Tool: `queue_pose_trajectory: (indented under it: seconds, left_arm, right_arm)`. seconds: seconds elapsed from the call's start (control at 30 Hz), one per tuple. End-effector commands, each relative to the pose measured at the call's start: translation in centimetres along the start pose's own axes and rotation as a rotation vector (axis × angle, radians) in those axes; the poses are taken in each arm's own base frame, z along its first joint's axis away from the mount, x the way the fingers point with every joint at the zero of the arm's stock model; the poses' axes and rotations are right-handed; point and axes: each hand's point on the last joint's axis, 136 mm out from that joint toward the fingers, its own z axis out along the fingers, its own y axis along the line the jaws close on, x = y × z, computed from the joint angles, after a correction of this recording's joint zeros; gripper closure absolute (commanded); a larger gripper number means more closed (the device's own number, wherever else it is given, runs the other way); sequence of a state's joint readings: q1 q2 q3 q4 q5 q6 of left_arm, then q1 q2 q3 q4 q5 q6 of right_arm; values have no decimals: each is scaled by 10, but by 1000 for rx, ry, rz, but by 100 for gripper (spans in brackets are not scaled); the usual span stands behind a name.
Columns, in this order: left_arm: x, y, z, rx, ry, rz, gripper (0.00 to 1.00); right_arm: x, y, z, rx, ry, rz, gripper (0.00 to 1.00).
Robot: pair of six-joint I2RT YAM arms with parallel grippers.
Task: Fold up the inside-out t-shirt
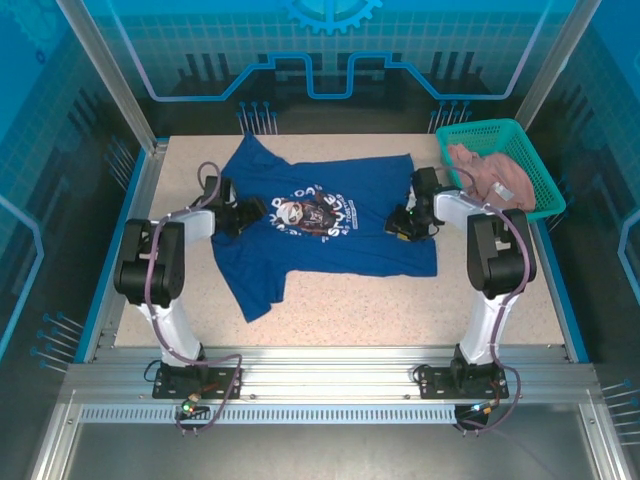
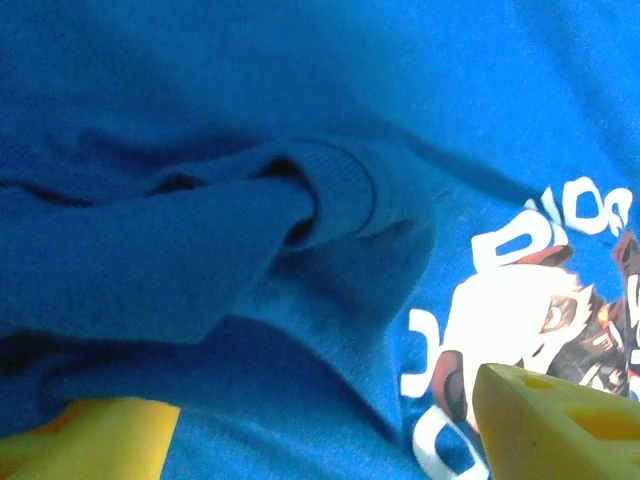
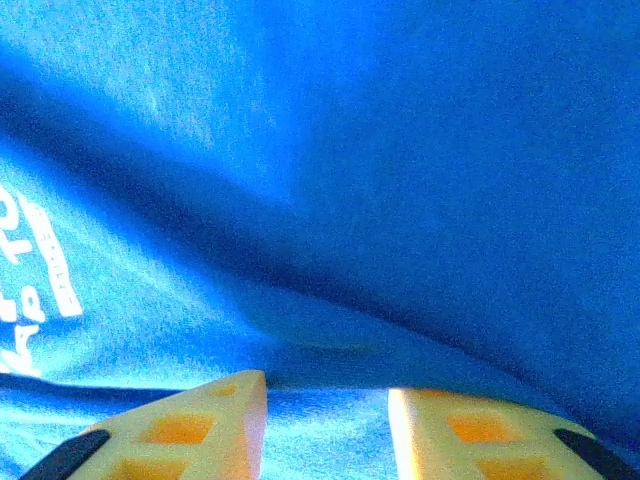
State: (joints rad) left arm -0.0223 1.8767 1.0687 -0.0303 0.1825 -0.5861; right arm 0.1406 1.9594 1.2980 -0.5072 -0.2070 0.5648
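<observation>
Left claw (image 2: 300,400) spread wide, right claw (image 3: 325,385) narrowly apart, both over the rumpled royal-blue t-shirt (image 1: 340,250), print up.

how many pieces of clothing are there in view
2. The blue t-shirt lies spread on the table. A pinkish garment sits in the green basket at the far right corner. More could be hidden beneath it in the basket.

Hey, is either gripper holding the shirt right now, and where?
Left gripper is open, holding nothing. Right gripper straddles the t-shirt near its hem; grip cannot be told.
</observation>
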Motion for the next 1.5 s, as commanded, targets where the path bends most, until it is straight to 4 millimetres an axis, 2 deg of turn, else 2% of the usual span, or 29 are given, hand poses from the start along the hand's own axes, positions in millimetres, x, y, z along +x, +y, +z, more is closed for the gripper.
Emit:
queue_pose_trajectory:
  seconds: [0.0, 0.1, 0.2, 0.27, 0.4, 0.47, 0.53, 0.63, 0.7, 0.83, 0.93, 1.03, 1.13, 1.17, 1.3, 1.47]
  left_arm:
    - [-5, -11, -10, 26, 15, -21, 22]
    - [-14, -28, -42, 76, -58, 1, 21]
    - [-2, -30, -79, 85, -117, 22, 21]
    - [22, -15, -95, 38, -116, 29, 21]
    - [91, 38, -121, -152, -24, 80, 25]
    - [123, 60, -138, -254, 17, 118, 28]
    - [153, 75, -151, -309, 58, 112, 30]
    - [189, 95, -161, -369, 119, 74, 32]
    - [201, 101, -162, -398, 136, 86, 35]
    - [220, 93, -147, -398, 244, 115, 39]
    - [227, 90, -144, -437, 271, 176, 43]
    - [231, 96, -143, -464, 286, 193, 47]
    - [234, 93, -137, -443, 300, 203, 50]
    - [235, 92, -134, -437, 309, 206, 51]
    - [239, 91, -124, -445, 331, 239, 52]
    - [244, 90, -114, -452, 356, 278, 65]
  right_arm:
    - [-10, 2, -9, 14, -7, -28, 61]
    - [-3, 15, -30, -8, -39, -108, 58]
    - [23, 17, -51, 0, -53, -172, 56]
    - [45, 12, -61, 22, -54, -200, 54]
    - [85, 2, -74, 48, -71, -246, 49]
    - [95, 2, -78, 46, -84, -262, 45]
    - [101, 4, -81, 37, -97, -268, 36]
    - [105, 4, -83, 31, -106, -271, 32]
    - [105, 3, -85, 37, -118, -275, 30]
    - [102, 3, -86, 45, -121, -299, 29]
    - [101, 2, -87, 46, -118, -304, 29]
    - [102, 0, -88, 41, -126, -301, 29]
    - [100, 3, -90, 27, -139, -299, 29]
    - [106, -4, -85, 36, -118, -291, 29]
    - [110, -8, -83, 42, -106, -285, 30]
    - [113, -24, -81, 86, -82, -244, 30]
